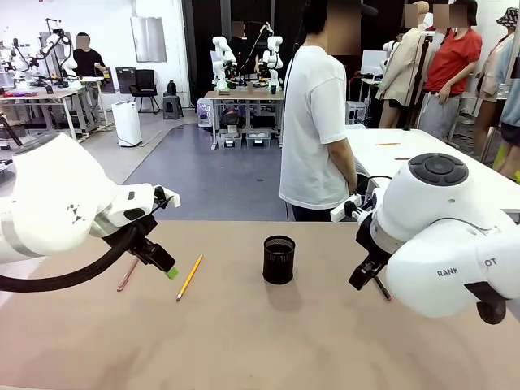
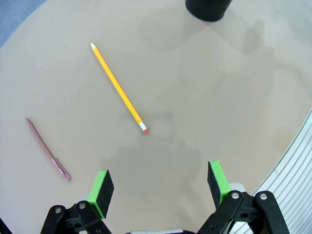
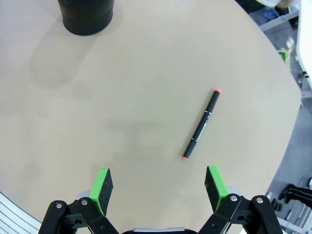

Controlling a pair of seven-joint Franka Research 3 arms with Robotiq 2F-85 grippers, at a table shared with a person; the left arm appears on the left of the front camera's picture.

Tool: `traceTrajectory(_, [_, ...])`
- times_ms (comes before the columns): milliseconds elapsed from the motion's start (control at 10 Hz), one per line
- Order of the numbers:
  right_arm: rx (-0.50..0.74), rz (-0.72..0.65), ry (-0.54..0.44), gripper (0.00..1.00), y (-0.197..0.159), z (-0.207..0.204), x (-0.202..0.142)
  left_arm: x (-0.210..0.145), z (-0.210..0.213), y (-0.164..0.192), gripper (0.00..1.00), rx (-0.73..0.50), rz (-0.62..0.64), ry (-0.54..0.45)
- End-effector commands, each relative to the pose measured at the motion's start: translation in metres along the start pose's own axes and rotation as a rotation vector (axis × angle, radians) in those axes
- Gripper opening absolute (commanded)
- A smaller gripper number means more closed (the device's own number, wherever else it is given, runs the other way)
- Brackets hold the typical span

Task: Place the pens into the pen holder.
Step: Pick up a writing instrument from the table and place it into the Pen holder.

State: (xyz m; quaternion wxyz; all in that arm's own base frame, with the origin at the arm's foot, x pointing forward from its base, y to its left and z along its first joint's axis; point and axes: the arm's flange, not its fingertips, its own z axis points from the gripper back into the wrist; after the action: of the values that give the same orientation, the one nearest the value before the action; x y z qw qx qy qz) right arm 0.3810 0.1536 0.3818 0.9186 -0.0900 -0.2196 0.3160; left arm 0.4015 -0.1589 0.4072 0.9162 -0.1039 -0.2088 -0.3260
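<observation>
Left gripper (image 2: 160,187): fingers spread wide, holding nothing, above the table (image 1: 244,349), with the yellow pencil (image 2: 117,87) lying flat just ahead and the pink pen (image 2: 47,149) flat off to one side. Right gripper (image 3: 159,186): fingers spread wide, holding nothing, with the black pen (image 3: 202,124) flat ahead. Pen holder (image 1: 279,260): upright mid-table between the arms, all three pens lying outside it.

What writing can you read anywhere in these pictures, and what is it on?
"RAN" and "OT": broken lettering on the white shell of the right arm; the rest of it is out of sight.
Print along the barrel of the black pen: too small to read.
Small dark marks on the left arm: too blurred to read.
</observation>
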Motion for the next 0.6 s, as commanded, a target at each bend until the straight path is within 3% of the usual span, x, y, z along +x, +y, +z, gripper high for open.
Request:
traceTrajectory(0, [-0.001, -0.001, 0.001, 1.00, -0.001, 0.000, 0.000, 0.000, 0.000, 0.000, 1.00, -0.002, -0.001, 0.000])
traceTrajectory(300, [0.345, -0.004, -0.091, 1.00, 0.000, 0.025, 0.019, 0.013, 0.012, -0.004, 1.00, -0.085, -0.125, -0.017])
traceTrajectory(500, [0.380, 0.017, -0.165, 1.00, -0.005, 0.042, 0.028, 0.021, 0.027, -0.006, 1.00, -0.163, -0.153, -0.077])
